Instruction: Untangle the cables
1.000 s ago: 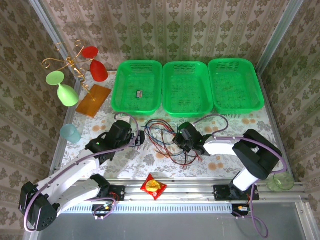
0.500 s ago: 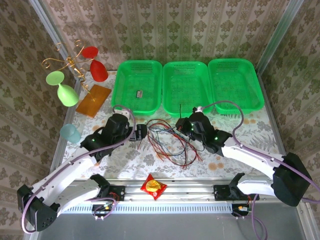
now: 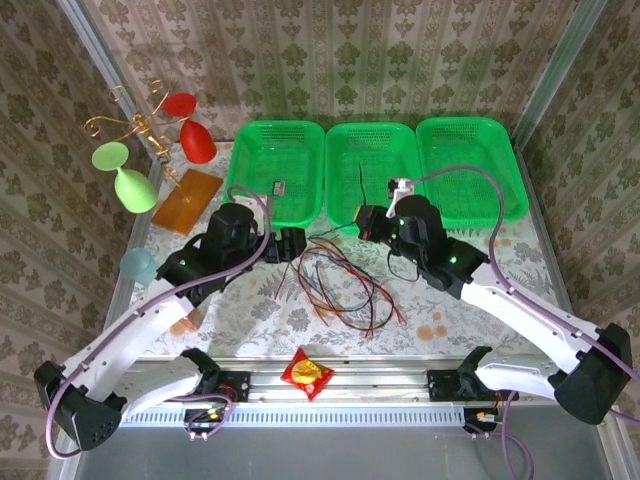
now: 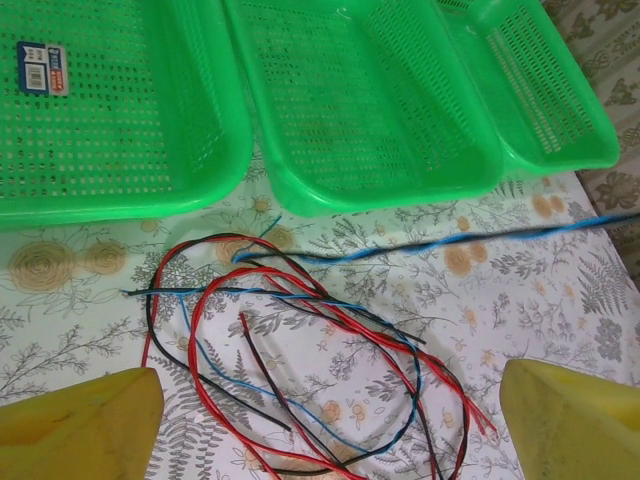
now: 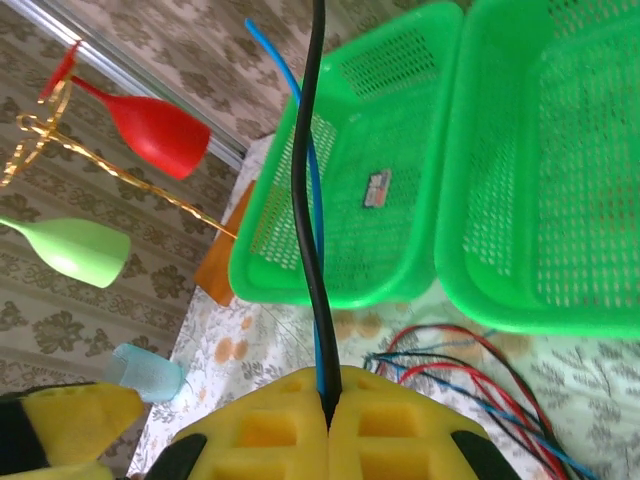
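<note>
The cables (image 3: pixel 340 285) lie in a loose tangle of red, black and blue loops on the floral table, in front of the green baskets. My right gripper (image 3: pixel 368 225) hovers at the near rim of the middle basket (image 3: pixel 340 215), shut on a black-and-blue cable (image 5: pixel 310 200) that sticks up past its pads. The right wrist view has that gripper (image 5: pixel 328 400) pinching the strand. In the left wrist view the same strand (image 4: pixel 450 240) runs taut from the tangle (image 4: pixel 320 370) off to the right. My left gripper (image 3: pixel 290 245) is open at the tangle's left edge, its yellow fingers (image 4: pixel 80 425) wide apart with nothing gripped.
Three green baskets stand in a row at the back: left (image 3: pixel 232 190), middle, right (image 3: pixel 470 218). A small label (image 3: pixel 279 187) lies in the left one. Red glass (image 3: pixel 197 140), green glass (image 3: pixel 135 188), orange base (image 3: pixel 187 200) and blue cup (image 3: pixel 140 266) stand left. A snack packet (image 3: pixel 307 373) lies on the front rail.
My right gripper has risen and moved back toward the middle basket, drawing the black-and-blue cable out of the tangle. The left gripper has shifted slightly back and right, still open.
</note>
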Available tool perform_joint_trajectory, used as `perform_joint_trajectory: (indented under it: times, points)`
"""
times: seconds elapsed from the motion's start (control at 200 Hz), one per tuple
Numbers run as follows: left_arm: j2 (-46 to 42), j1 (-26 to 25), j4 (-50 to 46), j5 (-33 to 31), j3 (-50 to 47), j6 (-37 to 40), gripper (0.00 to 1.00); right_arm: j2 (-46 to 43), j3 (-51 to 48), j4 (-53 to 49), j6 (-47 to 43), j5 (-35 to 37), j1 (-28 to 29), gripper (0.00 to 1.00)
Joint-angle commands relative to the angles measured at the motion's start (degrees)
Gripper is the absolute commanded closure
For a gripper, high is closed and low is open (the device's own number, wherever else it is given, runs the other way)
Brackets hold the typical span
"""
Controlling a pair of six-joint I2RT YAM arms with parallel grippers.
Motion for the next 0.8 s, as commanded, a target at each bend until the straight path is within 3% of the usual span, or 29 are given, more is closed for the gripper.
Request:
perform_joint_trajectory:
  times: [0.0,0.235,0.54,0.685,0.795]
  points:
    - [0.29,0.50,0.96,1.52,1.06,-1.58,0.12,2.34,4.14,3.18,-4.41,-4.06,-1.77,1.00]
    - [-1.51,2.39,0.81,4.33,1.16,-3.56,0.13,4.58,12.59,4.64,-8.47,-9.90,-3.18,1.00]
    - [-3.38,7.37,1.20,8.17,1.03,-4.88,0.14,3.56,20.98,2.62,-15.57,-11.56,-3.66,1.00]
    - [-3.04,7.43,2.60,9.48,1.58,-5.65,0.15,2.89,20.12,4.57,-17.21,-12.13,-3.85,1.00]
    - [-3.20,7.47,3.45,9.69,2.72,-6.09,0.17,2.08,14.16,7.73,-17.52,-13.99,-3.74,1.00]
